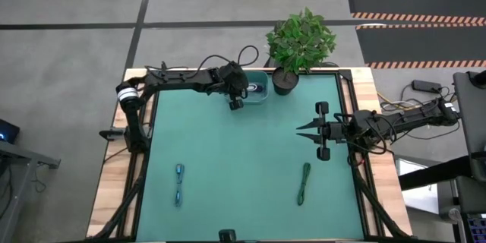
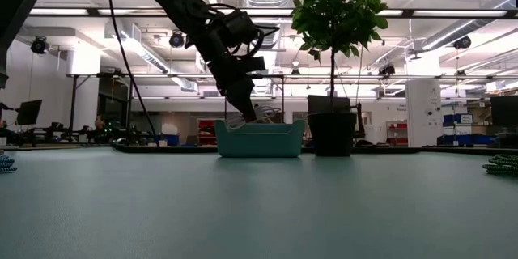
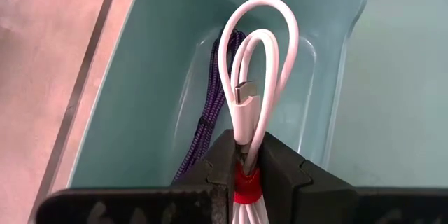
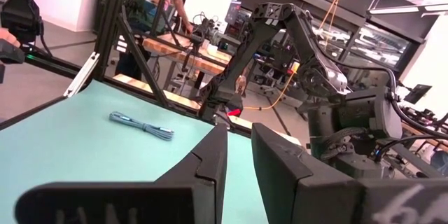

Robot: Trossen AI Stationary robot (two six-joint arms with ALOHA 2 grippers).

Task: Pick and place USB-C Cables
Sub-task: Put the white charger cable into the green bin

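My left gripper (image 1: 237,100) (image 3: 246,147) is over the near-left part of the teal bin (image 1: 258,91) (image 3: 126,112) at the table's far edge, shut on the white cable (image 3: 259,56) with a red tie. A purple braided cable (image 3: 210,105) lies inside the bin. The blue cable (image 1: 179,184) (image 4: 142,126) lies flat on the mat near the left front. Near the right front, the green cable (image 1: 304,183) also lies flat. My right gripper (image 1: 298,130) (image 4: 239,136) hovers at mid-right, pointing left, open by a narrow gap and empty. My left gripper pinches the white cable bundle between its two fingers, just beyond the red tie (image 3: 246,182). It comes from above, slanting down toward the bin. The looped end (image 3: 262,14) and a plug (image 3: 245,94) stick out past the fingertips into the bin; whether they touch its floor, I cannot tell.
A potted plant (image 1: 300,42) (image 2: 329,133) stands just right of the bin at the far edge. The green mat (image 1: 243,159) has open room in the middle between the two lying cables. Wooden table borders and dark frame rails run along both sides.
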